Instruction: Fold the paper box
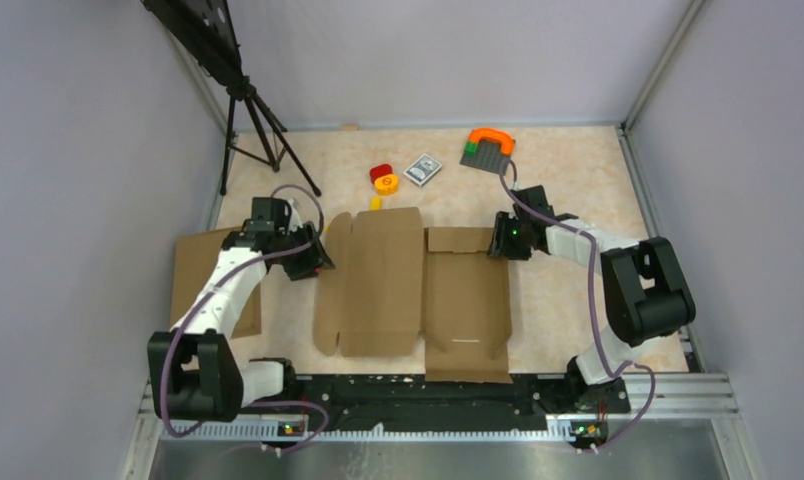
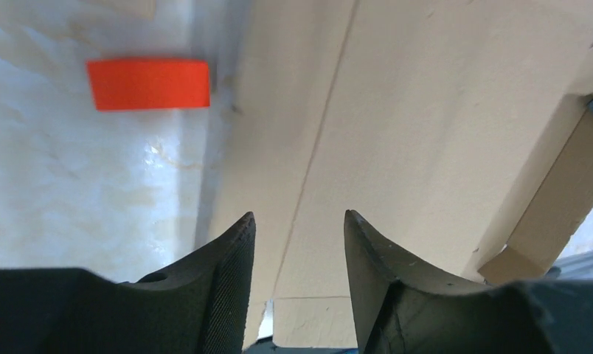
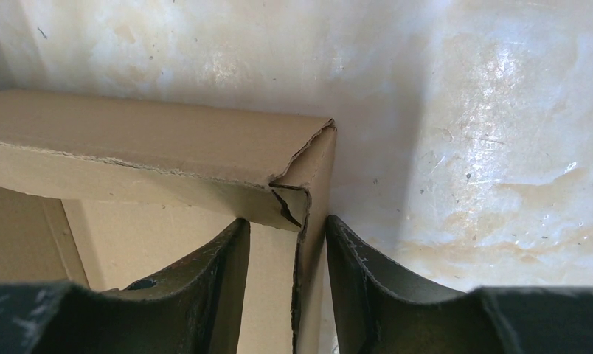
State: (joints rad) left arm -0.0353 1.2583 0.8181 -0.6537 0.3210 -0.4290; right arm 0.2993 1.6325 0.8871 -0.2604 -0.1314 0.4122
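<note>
Flagging risks on the paper box: it sits mid-worktop between both arms, half formed, with a big flat panel on the left and a shallow tray part on the right.

Left end effector has its fingers apart over the panel near its left edge. Nothing is pinched, and a crease line runs up through the gap.

Right end effector is also apart, straddling the tray's right side wall at the far corner. It's not clamped as far as I can see. That corner looks torn and ragged.

- **Main worry:** closing and pulling there rips it further, or buckles the wall instead of folding on the score.
- **Second:** with the left not gripping, any push from the right slides the whole sheet left toward the other brown box.
- **Third:** the left closes off the crease and folds the panel crooked.
</note>
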